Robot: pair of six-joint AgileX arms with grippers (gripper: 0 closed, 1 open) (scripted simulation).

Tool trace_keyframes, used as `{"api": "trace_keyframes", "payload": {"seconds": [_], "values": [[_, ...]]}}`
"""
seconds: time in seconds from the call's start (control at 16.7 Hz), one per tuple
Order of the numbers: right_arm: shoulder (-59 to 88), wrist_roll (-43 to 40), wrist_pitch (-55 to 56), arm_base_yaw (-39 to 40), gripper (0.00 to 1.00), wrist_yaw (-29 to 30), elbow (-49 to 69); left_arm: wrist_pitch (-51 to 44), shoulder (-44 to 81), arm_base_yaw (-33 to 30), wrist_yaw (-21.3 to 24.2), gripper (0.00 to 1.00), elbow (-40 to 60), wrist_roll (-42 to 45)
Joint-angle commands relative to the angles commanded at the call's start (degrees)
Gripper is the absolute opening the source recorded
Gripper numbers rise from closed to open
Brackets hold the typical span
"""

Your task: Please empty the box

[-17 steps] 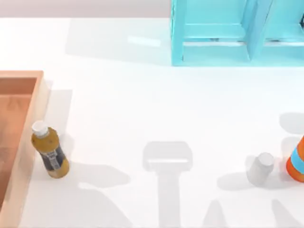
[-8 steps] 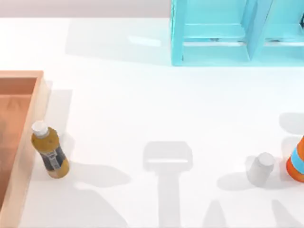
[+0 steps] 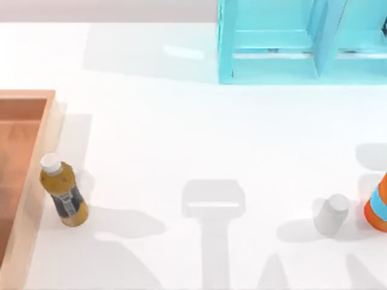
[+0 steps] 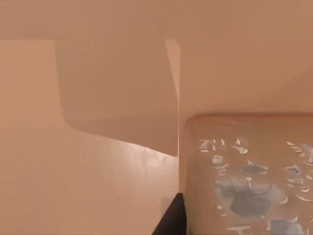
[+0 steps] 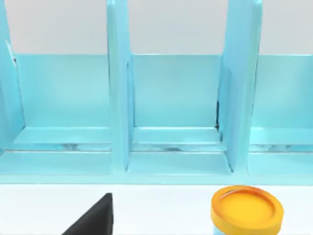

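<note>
The box (image 3: 47,130), a shallow orange-brown crate with a lighter rim, lies at the table's left edge. An amber bottle (image 3: 63,192) with a white cap and dark label stands on the table just outside the box's right wall. The left wrist view looks onto the box's orange inside wall (image 4: 112,88). There a rounded-corner pack (image 4: 249,186) with a bluish-grey print lies close by a dark part of my left gripper (image 4: 173,221). A dark part of my right gripper (image 5: 93,219) shows in the right wrist view, facing the shelf.
A turquoise shelf unit (image 3: 290,42) stands at the back right. A small grey-white bottle (image 3: 331,214) and an orange-and-blue cone-shaped thing (image 3: 378,205) stand at the right. A yellow-lidded tub (image 5: 247,208) sits before the shelf (image 5: 171,98). Arm shadows fall on the table's front.
The arm shadow near the bottle at the front left has shifted slightly. The bottle and the other things have not moved.
</note>
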Motion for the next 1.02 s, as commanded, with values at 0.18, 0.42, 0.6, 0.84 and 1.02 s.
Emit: {"api": "trace_keyframes", "payload": {"seconds": [0.18,0.42,0.6,0.84,1.02], "values": [[0.00,0.00,0.00,0.00,1.00,0.00,0.00,0.00,0.00,0.00,0.00,0.00,0.00,0.00],[0.00,0.00,0.00,0.00,1.00,0.00,0.00,0.00,0.00,0.00,0.00,0.00,0.00,0.00],[0.00,0.00,0.00,0.00,1.00,0.00,0.00,0.00,0.00,0.00,0.00,0.00,0.00,0.00],[0.00,0.00,0.00,0.00,1.00,0.00,0.00,-2.27,-0.39,-0.03,0.05,0.00,2.18,0.08],[0.00,0.00,0.00,0.00,1.00,0.00,0.00,-9.98,-1.78,-0.05,0.05,0.00,8.40,0.03]]}}
